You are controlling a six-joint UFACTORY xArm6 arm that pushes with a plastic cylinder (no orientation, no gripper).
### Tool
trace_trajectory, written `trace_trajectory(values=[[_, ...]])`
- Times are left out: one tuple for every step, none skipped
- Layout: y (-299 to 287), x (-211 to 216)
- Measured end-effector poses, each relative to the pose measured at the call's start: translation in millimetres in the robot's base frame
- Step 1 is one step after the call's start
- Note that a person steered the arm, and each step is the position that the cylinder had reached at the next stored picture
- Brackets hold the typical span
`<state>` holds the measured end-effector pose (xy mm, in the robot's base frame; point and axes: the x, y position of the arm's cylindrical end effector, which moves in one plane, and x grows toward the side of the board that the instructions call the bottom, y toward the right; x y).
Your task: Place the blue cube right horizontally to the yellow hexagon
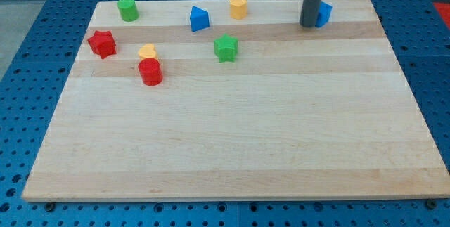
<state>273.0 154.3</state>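
Blue cube (324, 13) touching my tip (309, 25), on its right; yellow hexagon (238, 6) leftward.

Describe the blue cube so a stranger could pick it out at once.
Start at the wooden board's top edge, toward the view's right. The blue cube sits there, partly hidden behind my tip. The other blue block lies left of the yellow hexagon.
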Motion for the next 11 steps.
trace_trajectory(values=[[0.0,2.4],[0.0,14.6],[11.6,21.5],[40.5,21.3],[61.7,14.5],[71.0,2.0],[69.1,0.4],[43.3,3.7],[18.5,3.6],[6.0,10.7],[-5.7,12.9]])
